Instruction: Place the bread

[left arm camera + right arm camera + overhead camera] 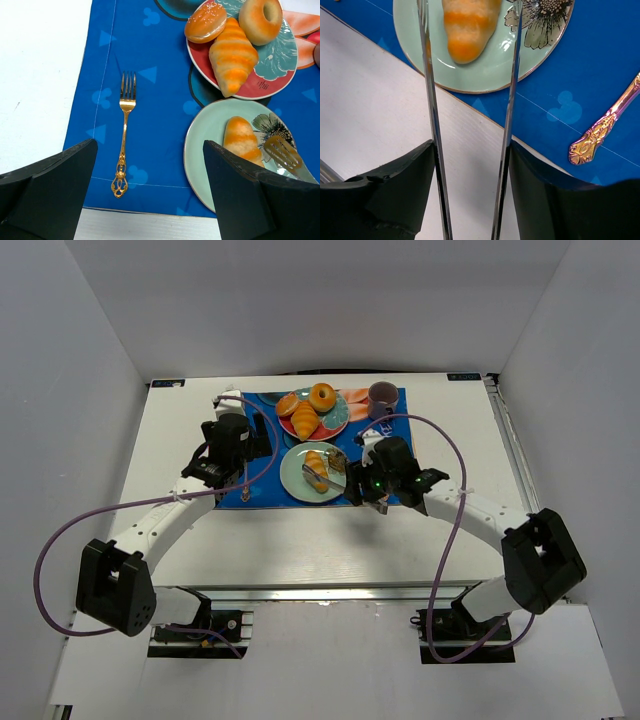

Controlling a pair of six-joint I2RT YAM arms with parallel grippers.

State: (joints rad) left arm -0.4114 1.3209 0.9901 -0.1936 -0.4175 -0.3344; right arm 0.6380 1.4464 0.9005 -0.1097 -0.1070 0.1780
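Note:
The bread (316, 466) (242, 139) (468, 26), a small golden croissant, lies on the pale green plate (293, 480) (205, 145) (490, 75). My right gripper (362, 486) (471, 150) is partly open around a pair of metal tongs (512, 100), one finger at each arm. The tong arms stand spread to either side of the bread's near end, not squeezing it. One tong tip (282, 152) rests over the plate beside the bread. My left gripper (218, 478) (150, 145) hovers open and holds nothing, above the mat's left part near a gold fork (125, 135).
A red plate (335, 427) (260, 90) behind holds another croissant (232, 55), a bun (205, 22) and a ring doughnut (260, 19). A purple cup (381, 398) stands at the back right. A gold handle (600, 132) lies on the blue mat (392, 440).

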